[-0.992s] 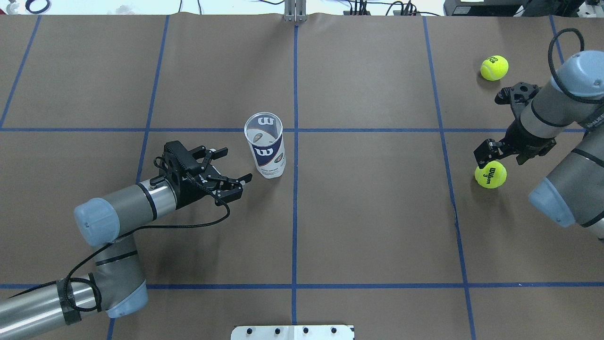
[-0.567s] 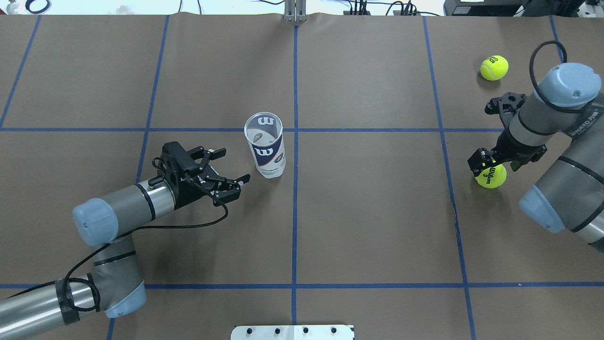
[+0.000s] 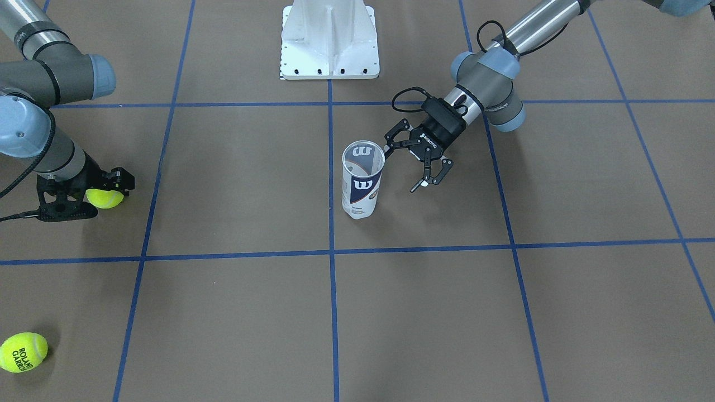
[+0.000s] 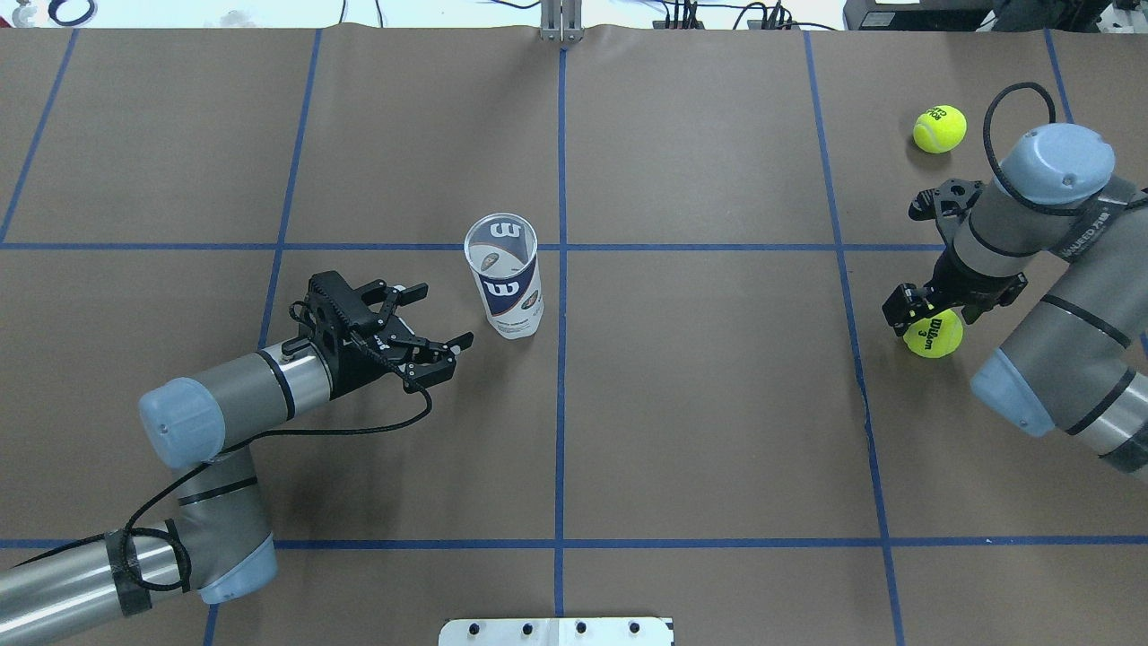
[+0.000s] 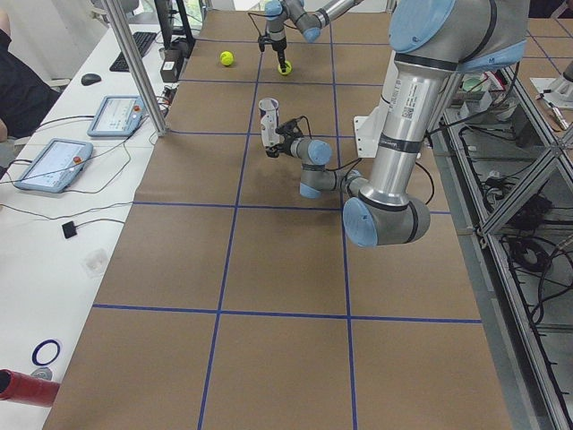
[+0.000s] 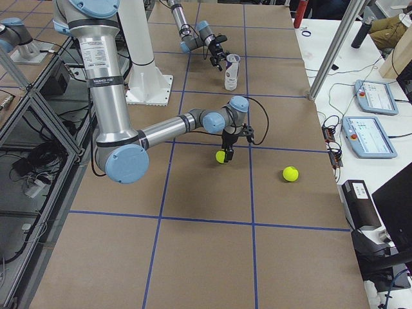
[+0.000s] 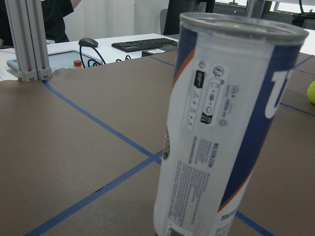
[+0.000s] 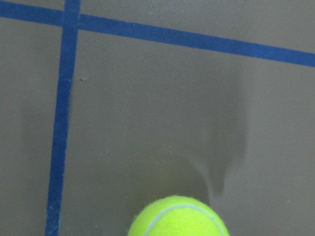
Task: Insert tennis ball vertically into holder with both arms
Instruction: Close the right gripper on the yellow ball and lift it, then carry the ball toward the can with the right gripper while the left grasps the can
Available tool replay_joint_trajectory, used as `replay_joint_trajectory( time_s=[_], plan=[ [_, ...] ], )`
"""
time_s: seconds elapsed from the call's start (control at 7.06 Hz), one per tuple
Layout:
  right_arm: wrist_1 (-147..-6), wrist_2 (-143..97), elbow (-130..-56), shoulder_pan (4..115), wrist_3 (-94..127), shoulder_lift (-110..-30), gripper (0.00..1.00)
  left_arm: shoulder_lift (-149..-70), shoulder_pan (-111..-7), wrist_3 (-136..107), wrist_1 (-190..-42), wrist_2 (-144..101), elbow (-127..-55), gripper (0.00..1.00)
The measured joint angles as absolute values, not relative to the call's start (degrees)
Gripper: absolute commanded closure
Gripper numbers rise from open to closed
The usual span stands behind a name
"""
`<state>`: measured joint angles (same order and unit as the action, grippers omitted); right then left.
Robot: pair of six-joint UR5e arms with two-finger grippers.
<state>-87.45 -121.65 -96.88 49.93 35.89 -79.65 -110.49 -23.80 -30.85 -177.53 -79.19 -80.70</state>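
Observation:
The holder [image 4: 504,280] [image 3: 362,180] [image 7: 226,128] is a clear can with a navy and white label. It stands upright and open-topped near the table's middle. My left gripper [image 4: 444,316] [image 3: 402,172] lies low beside it, open and empty, a short gap from the can's wall. A yellow tennis ball [image 4: 933,333] [image 3: 104,197] [image 8: 178,217] rests on the table at the right. My right gripper [image 4: 933,309] [image 3: 84,196] points down over this ball, open, with a finger on either side of it. I see no squeeze on the ball.
A second tennis ball [image 4: 939,128] [image 3: 22,352] lies farther out on the right side. The white pedestal base [image 3: 329,50] stands at the robot's edge. Blue tape lines grid the brown table. Tablets and cables lie beyond the far edge.
The right arm has lowered, so its fingers now straddle the near ball. The left gripper has held still beside the can. The can has not moved.

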Motion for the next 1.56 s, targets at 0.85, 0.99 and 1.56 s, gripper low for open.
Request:
replay_joint_trajectory(
  time_s=[0.85, 0.99, 1.56],
  plan=[
    [-87.5, -124.8, -100.8, 54.9, 32.9, -78.9, 1.00, -110.8, -23.8, -30.8, -177.4, -79.2, -80.3, 0.01],
    [-87.6, -126.7, -101.8, 56.7, 33.2, -77.5, 1.00, -111.0, -23.7, -30.8, -177.3, -79.2, -80.1, 0.01],
    [-87.6, -129.7, -102.7, 59.1, 37.2, -71.4, 1.00, -114.0, -22.6, -31.1, -177.4, -78.6, -78.1, 0.01]
  ],
)
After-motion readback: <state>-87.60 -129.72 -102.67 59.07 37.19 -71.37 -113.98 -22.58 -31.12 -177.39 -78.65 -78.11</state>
